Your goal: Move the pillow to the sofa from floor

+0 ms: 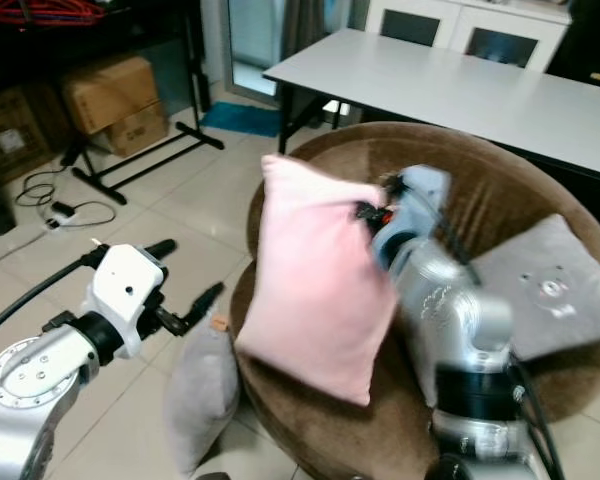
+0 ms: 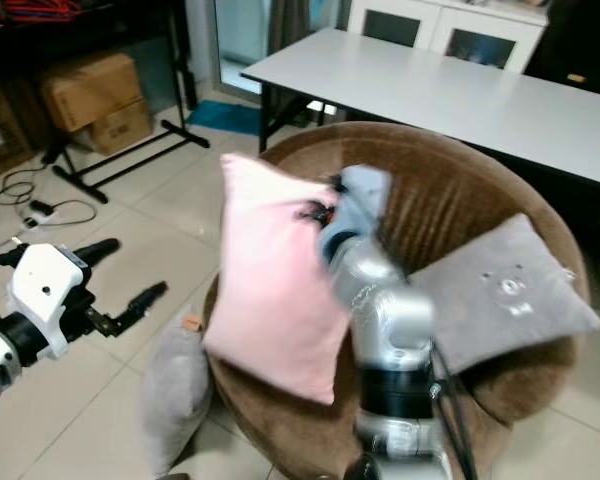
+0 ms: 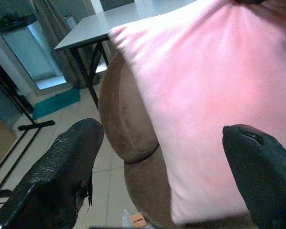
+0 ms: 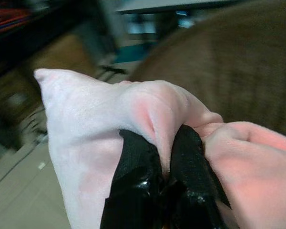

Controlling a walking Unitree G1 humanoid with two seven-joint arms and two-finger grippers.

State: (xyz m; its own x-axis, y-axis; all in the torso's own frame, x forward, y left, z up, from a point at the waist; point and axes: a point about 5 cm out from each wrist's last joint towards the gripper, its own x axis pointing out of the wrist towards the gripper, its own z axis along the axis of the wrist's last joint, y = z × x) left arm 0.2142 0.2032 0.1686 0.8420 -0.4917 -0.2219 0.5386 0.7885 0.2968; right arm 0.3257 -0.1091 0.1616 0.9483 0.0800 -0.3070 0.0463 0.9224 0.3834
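A pink pillow [image 1: 320, 280] hangs upright over the front left part of the round brown sofa [image 1: 500, 180]. My right gripper [image 4: 163, 157] is shut on a fold of its top edge, and the pinched fabric bulges between the black fingers [image 4: 136, 167]. The right arm [image 1: 450, 300] reaches up from below, blurred. My left gripper [image 1: 185, 275] stands open to the left of the pillow, over the floor, apart from it. Its two fingertips [image 3: 66, 162] frame the pillow [image 3: 214, 95] in the left wrist view.
A grey pillow [image 1: 202, 395] lies on the tiled floor against the sofa's left side. Another grey pillow [image 1: 550, 290] rests on the sofa seat at the right. A white table [image 1: 450, 80] stands behind the sofa. Cardboard boxes [image 1: 115, 100], a stand and cables occupy the far left.
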